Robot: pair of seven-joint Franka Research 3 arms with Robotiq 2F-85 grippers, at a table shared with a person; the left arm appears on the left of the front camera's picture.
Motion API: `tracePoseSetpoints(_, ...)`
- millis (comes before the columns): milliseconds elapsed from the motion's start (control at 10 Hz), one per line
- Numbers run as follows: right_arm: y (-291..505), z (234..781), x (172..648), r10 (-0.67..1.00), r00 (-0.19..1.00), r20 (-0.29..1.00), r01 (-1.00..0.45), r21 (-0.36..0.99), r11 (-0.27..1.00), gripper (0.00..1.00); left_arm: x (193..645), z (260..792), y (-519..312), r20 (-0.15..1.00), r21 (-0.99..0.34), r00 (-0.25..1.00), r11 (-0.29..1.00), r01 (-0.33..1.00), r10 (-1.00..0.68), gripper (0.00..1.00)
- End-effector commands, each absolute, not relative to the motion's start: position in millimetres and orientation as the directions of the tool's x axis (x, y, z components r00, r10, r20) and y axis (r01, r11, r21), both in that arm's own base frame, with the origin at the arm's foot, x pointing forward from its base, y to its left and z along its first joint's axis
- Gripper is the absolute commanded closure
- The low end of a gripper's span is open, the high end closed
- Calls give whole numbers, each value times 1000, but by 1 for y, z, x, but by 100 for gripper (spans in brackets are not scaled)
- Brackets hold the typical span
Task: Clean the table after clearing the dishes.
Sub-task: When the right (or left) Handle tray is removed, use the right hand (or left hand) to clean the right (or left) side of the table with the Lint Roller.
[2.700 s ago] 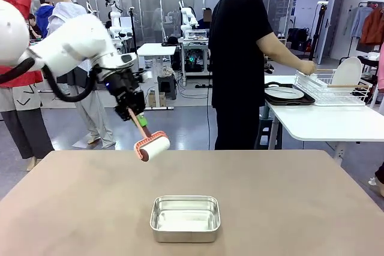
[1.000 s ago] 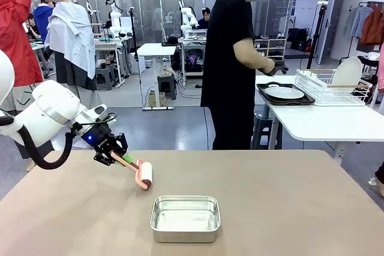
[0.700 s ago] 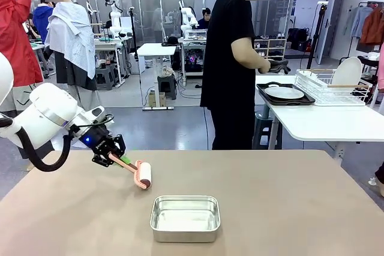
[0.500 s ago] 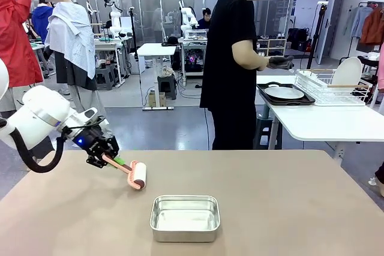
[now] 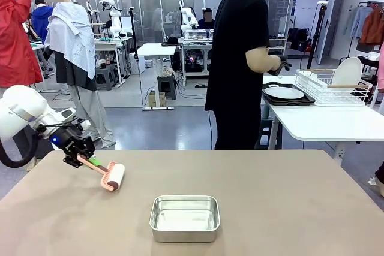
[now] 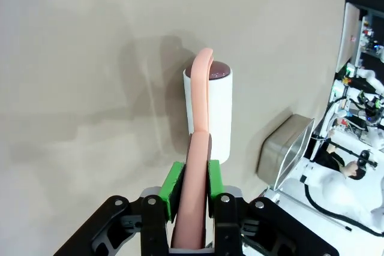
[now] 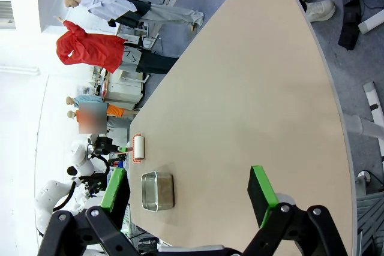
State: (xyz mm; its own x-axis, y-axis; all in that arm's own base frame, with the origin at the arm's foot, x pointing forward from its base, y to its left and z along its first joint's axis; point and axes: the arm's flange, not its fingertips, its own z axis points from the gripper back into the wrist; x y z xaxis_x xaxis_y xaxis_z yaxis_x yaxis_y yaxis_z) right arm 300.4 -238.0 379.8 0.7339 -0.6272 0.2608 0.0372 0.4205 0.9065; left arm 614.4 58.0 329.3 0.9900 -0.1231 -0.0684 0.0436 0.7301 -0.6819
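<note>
My left gripper (image 5: 89, 161) is shut on the pink handle of a lint roller (image 5: 113, 177), whose white drum lies on the beige table (image 5: 270, 196) near its left side. In the left wrist view the green pads (image 6: 174, 181) clamp the handle, and the roller drum (image 6: 211, 112) rests on the tabletop ahead. In its own view my right gripper (image 7: 188, 199) hangs open above the table (image 7: 252, 88), nothing between its fingers. A white plate (image 5: 284, 93) lies on a dark tray on the white side table, where the person stands. Another plate (image 5: 347, 71) stands in a wire rack.
A small steel pan (image 5: 184, 217) sits empty near the table's front middle; the pan (image 6: 285, 157) also lies to the roller's right in the left wrist view. The person in black (image 5: 240, 64) stands behind the far edge, hands at the side table.
My left gripper has drawn the roller leftward across the tabletop, from left of the pan toward the table's left edge. The person has shifted a little toward the side table.
</note>
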Motion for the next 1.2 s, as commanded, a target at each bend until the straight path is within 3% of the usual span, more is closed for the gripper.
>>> tracePoseSetpoints(0, -237, 381, 301, -633, 728, 263, 29, 911, 411, 0, 616, 293, 97, -150, -533, 980, 846, 33, -133, 78)
tracePoseSetpoints(200, -237, 381, 301, -633, 728, 263, 29, 911, 411, 0, 610, 290, 138, -217, -486, 972, 873, -33, -84, 78)
tracePoseSetpoints(700, -237, 381, 301, -633, 728, 263, 29, 911, 411, 0, 566, 308, 195, -222, -322, 968, 928, -189, 120, 78)
tracePoseSetpoints(1100, -237, 381, 301, -633, 728, 263, 29, 911, 411, 0, 534, 389, 196, -135, -214, 980, 961, -174, 148, 78)
